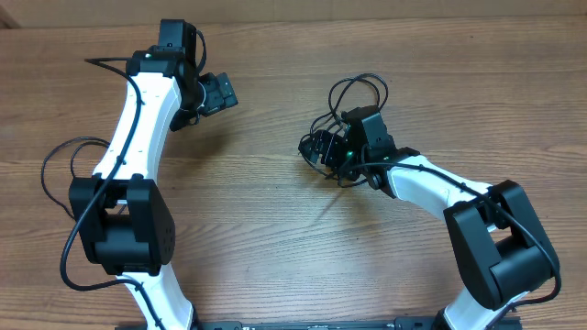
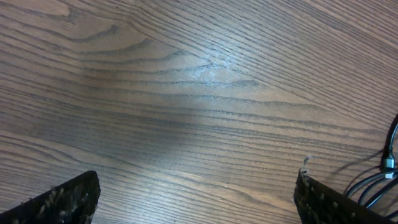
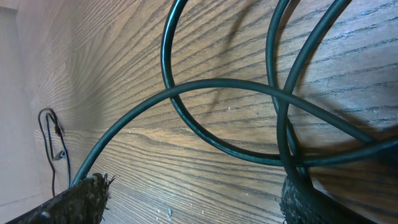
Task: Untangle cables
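Note:
The cables (image 1: 341,89) are thin black cords lying in a tangle of loops at the centre right of the wooden table. My right gripper (image 1: 319,148) sits low over the left side of the tangle. In the right wrist view its fingers (image 3: 193,196) are open with bare wood between them, and cable loops (image 3: 186,87) cross just ahead and run past both fingertips. My left gripper (image 1: 220,92) is open and empty at the upper left, well away from the tangle. In the left wrist view its fingers (image 2: 196,196) frame bare wood, and a few cable strands with a small plug (image 2: 387,165) show at the right edge.
The wooden table (image 1: 257,202) stretches between the two arms. The left arm's own thicker black cable (image 1: 55,160) loops out at the left edge. A thin dark cord (image 3: 53,140) shows far off at the left of the right wrist view.

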{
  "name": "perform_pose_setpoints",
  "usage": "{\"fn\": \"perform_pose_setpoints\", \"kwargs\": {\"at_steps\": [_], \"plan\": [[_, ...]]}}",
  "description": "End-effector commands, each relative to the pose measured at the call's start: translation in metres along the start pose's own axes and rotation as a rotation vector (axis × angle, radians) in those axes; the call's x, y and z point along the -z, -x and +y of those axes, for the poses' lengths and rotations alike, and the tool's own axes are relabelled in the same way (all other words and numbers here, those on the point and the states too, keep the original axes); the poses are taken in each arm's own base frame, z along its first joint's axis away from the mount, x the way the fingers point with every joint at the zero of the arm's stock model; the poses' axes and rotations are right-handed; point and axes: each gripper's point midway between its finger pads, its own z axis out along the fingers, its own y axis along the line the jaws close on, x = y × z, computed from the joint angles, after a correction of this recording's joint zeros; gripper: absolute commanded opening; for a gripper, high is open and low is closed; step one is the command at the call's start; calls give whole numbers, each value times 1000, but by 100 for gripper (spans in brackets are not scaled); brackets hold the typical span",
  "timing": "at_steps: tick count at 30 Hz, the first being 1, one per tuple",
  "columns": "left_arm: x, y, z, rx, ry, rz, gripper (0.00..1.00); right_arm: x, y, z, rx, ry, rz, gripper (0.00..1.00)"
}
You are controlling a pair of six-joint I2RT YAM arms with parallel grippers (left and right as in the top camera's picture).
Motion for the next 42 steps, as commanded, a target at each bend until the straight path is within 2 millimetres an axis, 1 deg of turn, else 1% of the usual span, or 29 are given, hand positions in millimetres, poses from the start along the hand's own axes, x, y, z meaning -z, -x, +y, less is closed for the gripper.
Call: {"fn": "perform_pose_setpoints", "kwargs": {"at_steps": [1, 6, 9, 11, 14, 17, 20, 22, 23, 25, 26, 28, 30, 34, 36, 39, 42], "plan": [[6, -1, -1, -18, -2, -11, 100, 0, 4, -4, -5, 5, -6, 87], [6, -1, -1, -18, -2, -11, 99, 13, 19, -10, -37, 21, -22, 87], [6, -1, -1, -18, -2, -11, 100, 23, 25, -7, -57, 74, -5, 87], [6, -1, -1, -18, -2, -11, 100, 31, 29, -3, -38, 121, 11, 87], [6, -1, -1, -18, -2, -11, 99, 47, 35, 0, -5, 191, 28, 82], [6, 0, -1, -18, -3, -12, 100, 63, 44, -12, -50, 188, 24, 82], [6, -1, -1, -19, -2, -10, 100, 74, 52, -32, -119, 153, 14, 79], [6, -1, -5, -19, -27, -8, 100, 80, 58, -45, -158, 135, 1, 78], [5, -4, -11, -21, -57, 8, 98, 83, 61, -51, -173, 128, -5, 78], [5, -12, -28, -62, -123, 40, 86, 89, 66, -62, -184, 115, -19, 78], [4, -16, -35, -89, -142, 51, 84, 91, 68, -66, -184, 110, -27, 78], [2, -25, -47, -144, -148, 60, 85, 95, 74, -77, -193, 81, -52, 78], [-2, -36, -61, -186, -144, 72, 90, 97, 78, -94, -216, 9, -83, 79], [-11, -61, -95, -275, -164, 95, 91, 99, 73, -122, -291, -137, -106, 79], [-16, -75, -113, -321, -177, 103, 91, 100, 71, -131, -334, -181, -113, 79], [-21, -92, -136, -380, -198, 107, 91, 101, 72, -136, -346, -210, -127, 77], [-21, -107, -159, -435, -226, 98, 91, 102, 72, -140, -351, -230, -135, 72]]}}
